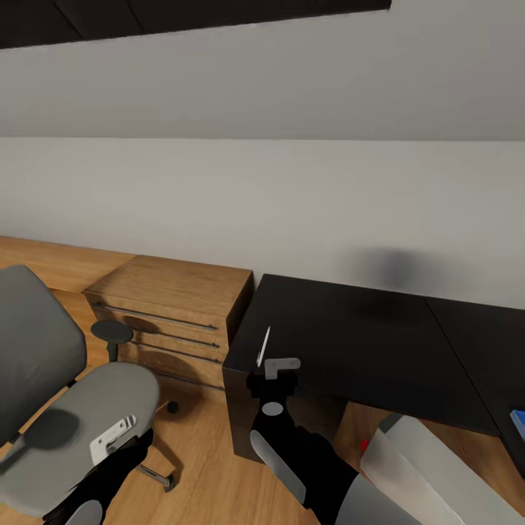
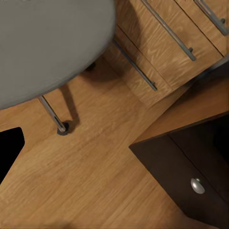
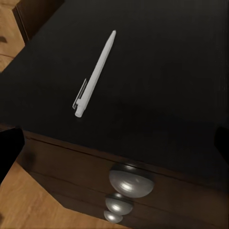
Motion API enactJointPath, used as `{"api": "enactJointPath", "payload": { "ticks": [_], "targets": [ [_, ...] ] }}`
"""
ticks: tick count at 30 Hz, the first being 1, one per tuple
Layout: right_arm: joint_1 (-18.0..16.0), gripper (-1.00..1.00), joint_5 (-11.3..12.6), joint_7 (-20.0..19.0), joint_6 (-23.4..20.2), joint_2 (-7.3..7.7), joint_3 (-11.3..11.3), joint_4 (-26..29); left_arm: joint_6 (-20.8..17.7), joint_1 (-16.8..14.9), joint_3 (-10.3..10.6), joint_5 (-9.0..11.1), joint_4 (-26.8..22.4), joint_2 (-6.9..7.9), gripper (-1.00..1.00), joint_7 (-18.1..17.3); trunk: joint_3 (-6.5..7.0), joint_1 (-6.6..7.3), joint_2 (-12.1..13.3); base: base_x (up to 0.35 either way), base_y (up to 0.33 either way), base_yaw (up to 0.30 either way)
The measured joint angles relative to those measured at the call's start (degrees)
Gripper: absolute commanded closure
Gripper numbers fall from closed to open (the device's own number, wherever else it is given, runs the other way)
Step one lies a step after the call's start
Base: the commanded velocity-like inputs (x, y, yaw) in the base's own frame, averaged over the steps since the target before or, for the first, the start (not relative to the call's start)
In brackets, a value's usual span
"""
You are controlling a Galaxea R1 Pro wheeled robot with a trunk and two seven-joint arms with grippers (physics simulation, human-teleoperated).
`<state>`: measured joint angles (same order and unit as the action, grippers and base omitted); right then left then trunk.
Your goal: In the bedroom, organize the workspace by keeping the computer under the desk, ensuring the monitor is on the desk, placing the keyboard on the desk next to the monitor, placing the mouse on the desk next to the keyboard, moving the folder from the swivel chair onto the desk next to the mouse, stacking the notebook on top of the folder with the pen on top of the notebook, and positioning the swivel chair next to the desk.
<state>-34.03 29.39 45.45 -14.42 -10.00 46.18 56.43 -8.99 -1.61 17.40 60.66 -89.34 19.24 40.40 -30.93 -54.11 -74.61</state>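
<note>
Fingers on our right gripper (image 1: 281, 367) show as pale tips at lower centre of the head view, poised over the front left corner of the desk (image 1: 364, 343); we cannot tell whether they are apart or together. Just beside them the pen (image 1: 263, 347) lies flat on the glossy black top near its front edge, above the round silver drawer knobs (image 3: 130, 180) seen in the right wrist view. Our left gripper (image 1: 113, 440) sits at lower left over the swivel chair (image 1: 80, 415) seat, its finger state likewise unclear. Between chair and desk stands a wooden chest of drawers (image 1: 175, 313) on the wooden floor (image 2: 86, 181)
</note>
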Motion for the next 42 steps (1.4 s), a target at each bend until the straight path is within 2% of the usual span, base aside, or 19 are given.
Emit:
{"api": "enactJointPath", "payload": {
  "ticks": [29,35,36,40,42],
  "targets": [
    [0.01,-1.00,0.23,-0.09,0.00,0.14,-0.40,-0.21,0.01,0.01,-0.09,-0.09,0.04,-0.11,-1.00,0.08,5.21,6.37,11.64,0.000,0.000,0.000],
    [0.00,-1.00,1.26,0.02,-1.26,0.00,-1.93,-0.35,0.01,0.00,-0.09,-0.03,0.04,-0.13,-1.00,0.14,6.29,7.69,14.05,0.000,0.000,0.000],
    [-0.01,-1.00,3.34,-0.03,-9.11,0.00,-8.12,-0.33,0.01,0.01,-0.10,-0.01,0.04,-0.13,-1.00,0.15,6.47,7.91,14.45,0.000,0.000,0.000],
    [0.00,-1.00,5.71,-0.04,-18.41,0.00,-10.91,0.35,0.01,0.00,-0.09,0.05,0.04,-0.14,-1.00,0.17,7.19,8.79,16.05,0.000,0.000,0.000],
    [0.00,-1.00,6.15,-0.02,-20.42,0.00,-11.38,0.85,0.01,0.00,-0.09,0.06,0.04,-0.14,-1.00,0.17,7.55,9.23,16.86,0.000,0.000,0.000]
  ]
}}
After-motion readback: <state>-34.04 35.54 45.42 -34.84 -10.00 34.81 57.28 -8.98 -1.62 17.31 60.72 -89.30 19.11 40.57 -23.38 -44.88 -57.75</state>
